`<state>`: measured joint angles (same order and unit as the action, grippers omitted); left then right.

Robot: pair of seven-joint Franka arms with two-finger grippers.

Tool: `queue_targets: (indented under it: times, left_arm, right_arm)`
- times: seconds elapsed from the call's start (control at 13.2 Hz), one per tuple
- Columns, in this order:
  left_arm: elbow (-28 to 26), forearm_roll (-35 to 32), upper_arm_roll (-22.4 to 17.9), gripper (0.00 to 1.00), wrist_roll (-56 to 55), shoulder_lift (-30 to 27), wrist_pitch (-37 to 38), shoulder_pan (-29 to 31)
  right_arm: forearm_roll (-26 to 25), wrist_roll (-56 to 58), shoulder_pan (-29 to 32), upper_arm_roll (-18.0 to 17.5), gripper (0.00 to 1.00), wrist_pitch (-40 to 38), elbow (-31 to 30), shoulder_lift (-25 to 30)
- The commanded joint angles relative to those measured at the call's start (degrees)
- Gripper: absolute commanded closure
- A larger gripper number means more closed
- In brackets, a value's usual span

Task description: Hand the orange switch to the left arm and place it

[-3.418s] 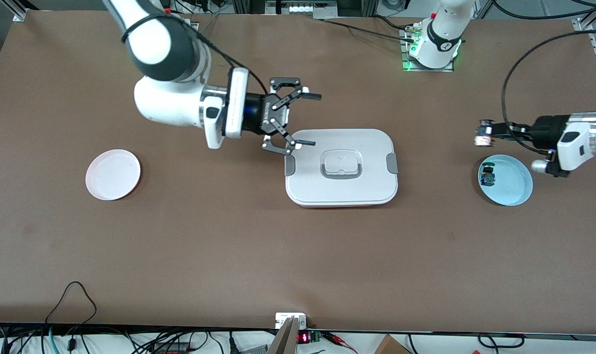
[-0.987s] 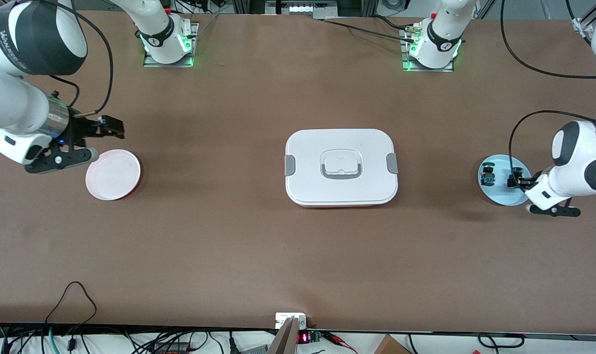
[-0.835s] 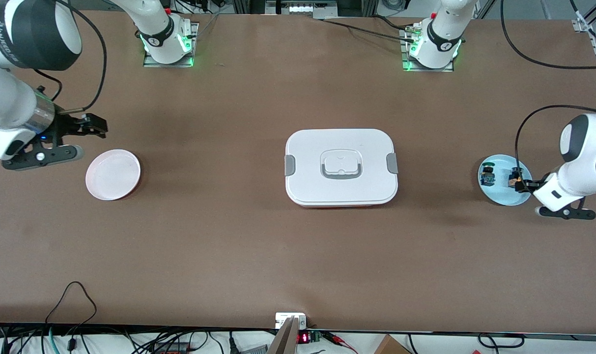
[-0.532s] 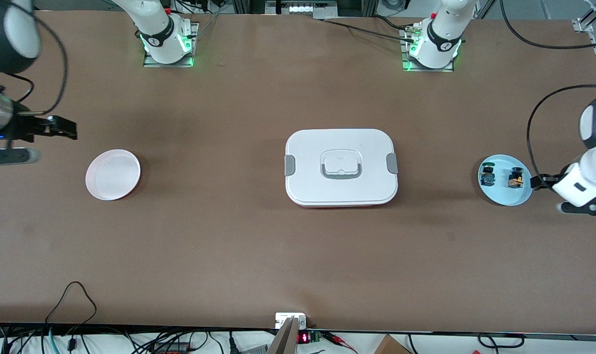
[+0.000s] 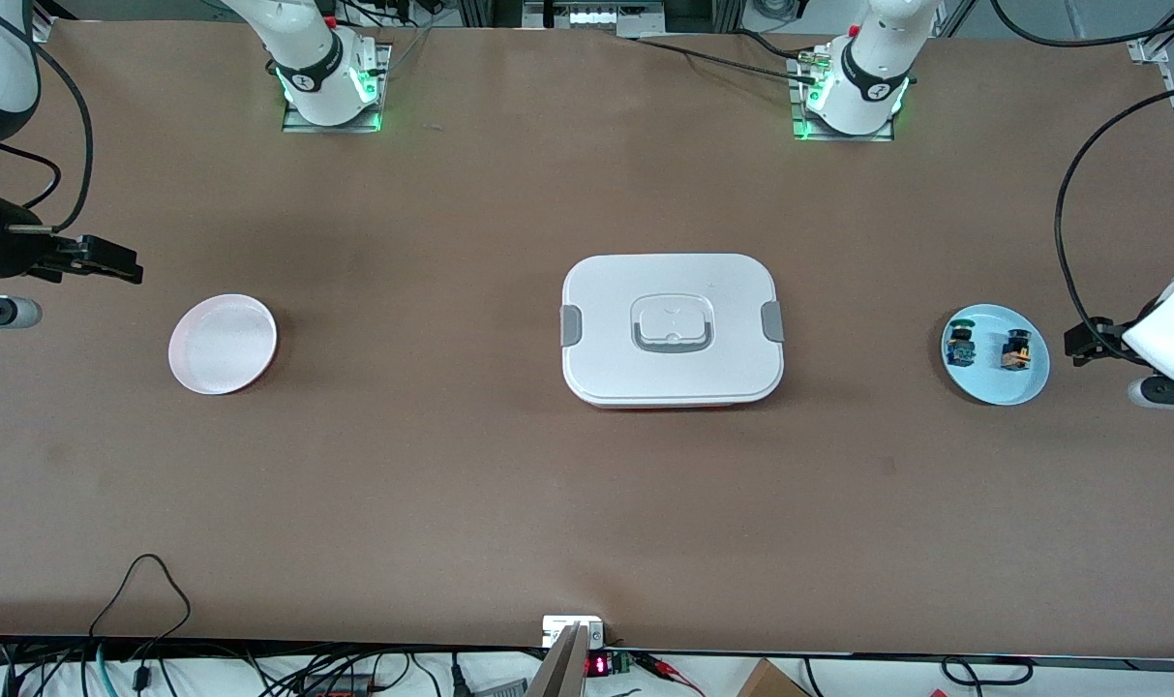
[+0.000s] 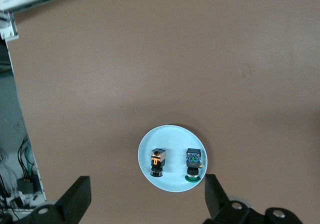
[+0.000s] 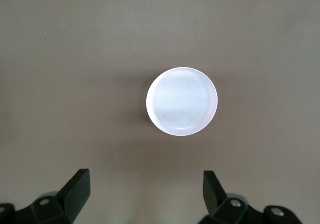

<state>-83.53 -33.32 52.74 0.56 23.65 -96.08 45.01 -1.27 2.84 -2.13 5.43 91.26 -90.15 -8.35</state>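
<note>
Counting 2 switches on 1 blue plate [image 5: 995, 385]: orange switch [image 5: 1012, 351], blue switch [image 5: 958, 347]; 1 box [image 5: 672, 327]; both grippers' jaws wide, empty.

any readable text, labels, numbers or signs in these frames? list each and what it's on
None can be read.
Red digits on the small display at the table edge nearest the front camera: too small to read.
Round black marks on the dark bands of the two white arm bases: too small to read.
White rounded box with grey latches, pale blue dish, white dish, orange switch: no text visible.
</note>
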Motion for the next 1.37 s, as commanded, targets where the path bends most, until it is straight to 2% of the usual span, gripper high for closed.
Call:
queue_targets:
  times: [0.0, 0.08, 0.15, 0.3, 0.38, 0.46, 0.53, 0.68, 0.76, 0.91, 0.99, 1.22, 1.29]
  left_arm:
    - [3.4, 6.6, 0.5, 0.00, 6.2, -1.2, 1.9, 0.3]
    - [5.1, 12.3, -0.8, 0.00, 6.4, -2.8, 3.3, -0.4]
    - [6.6, 15.3, -5.1, 0.00, 6.5, -5.0, 6.1, -4.0]
    - [9.2, 17.5, -18.5, 0.00, 6.6, -8.5, 10.0, -16.8]
    - [9.1, 21.0, -24.8, 0.00, 6.6, -11.0, 10.3, -21.2]
    - [7.8, 24.1, -29.5, 0.00, 6.6, -13.4, 10.3, -23.7]
    - [5.1, 26.4, -32.0, 0.00, 6.6, -15.9, 10.2, -25.0]
    - [-0.5, 27.6, -33.1, 0.00, 6.2, -20.5, 9.4, -25.5]
    - [-3.3, 29.0, -35.0, 0.00, 6.1, -22.6, 8.2, -26.4]
    - [-9.2, 32.2, -45.4, 0.00, 5.9, -25.8, 6.6, -34.3]
    - [-12.4, 32.3, -48.9, 0.00, 5.9, -27.3, 5.2, -37.7]
    - [-21.2, 32.2, -49.6, 0.00, 5.2, -30.8, 0.0, -38.2]
    - [-22.5, 32.2, -49.6, 0.00, 5.1, -31.4, -0.8, -38.2]
  right_arm:
    - [0.7, -1.3, 0.1, -0.2, 0.00, 5.7, -9.1, 6.5]
    - [0.7, -1.3, 0.1, -0.2, 0.00, 5.8, -9.2, 6.5]
    - [0.7, -1.4, 0.1, -0.2, 0.00, 5.5, -9.1, 6.5]
    - [0.6, -1.3, 0.1, -0.2, 0.00, 3.5, -7.9, 6.3]
    - [0.4, -1.2, 0.1, -0.2, 0.00, 3.1, -7.0, 6.0]
    - [0.4, -1.2, -0.2, -0.2, 0.00, 3.0, -6.5, 5.8]
    - [0.4, -1.2, -0.8, -0.2, 0.00, 3.0, -5.9, 5.7]
    - [0.6, -0.8, -0.9, -0.2, 0.00, 2.6, -4.8, 5.6]
    - [0.7, -0.7, -0.8, -0.2, 0.00, 2.5, -4.7, 5.6]
    - [0.5, -0.9, -0.9, -0.2, 0.00, 2.5, -4.5, 5.7]
    - [0.5, -0.9, -0.9, -0.2, 0.00, 2.5, -4.3, 5.9]
    - [0.6, -0.9, -0.8, -0.1, 0.00, 2.4, -3.1, 5.8]
    - [0.5, -0.8, -0.9, -0.1, 0.00, 2.3, -3.1, 5.8]
